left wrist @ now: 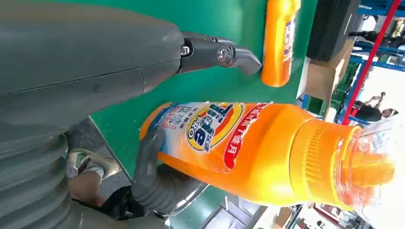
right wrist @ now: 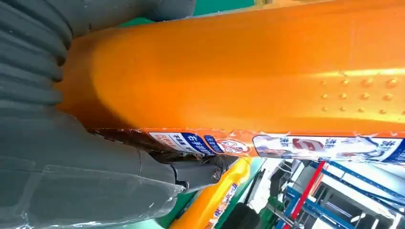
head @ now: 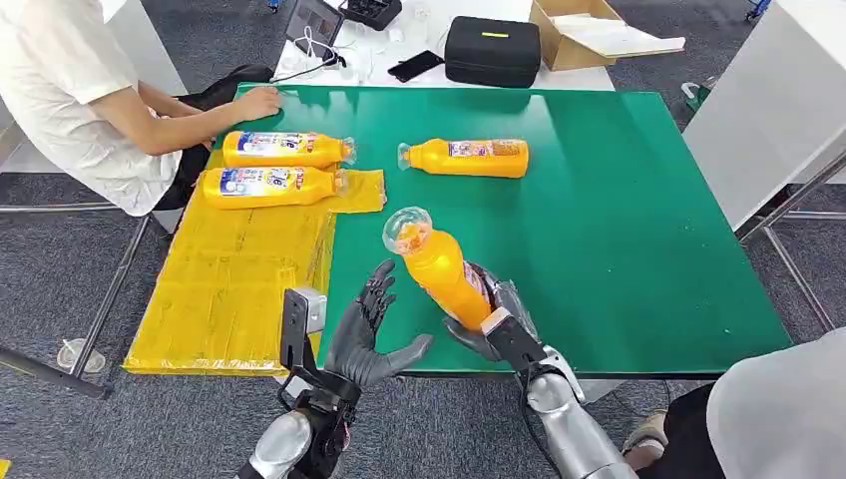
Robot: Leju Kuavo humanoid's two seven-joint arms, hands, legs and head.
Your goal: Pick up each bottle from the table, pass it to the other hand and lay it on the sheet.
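Head view had the right hand [head: 496, 321] gripping the lifted bottle [head: 439, 267] by its base, long axis tilted, cap up and away toward the far-left. My left hand [head: 371, 334] hung open, empty, just beside the bottle's left flank. I judged the yellow sheet [head: 224, 289] lay further left, so left takes over.
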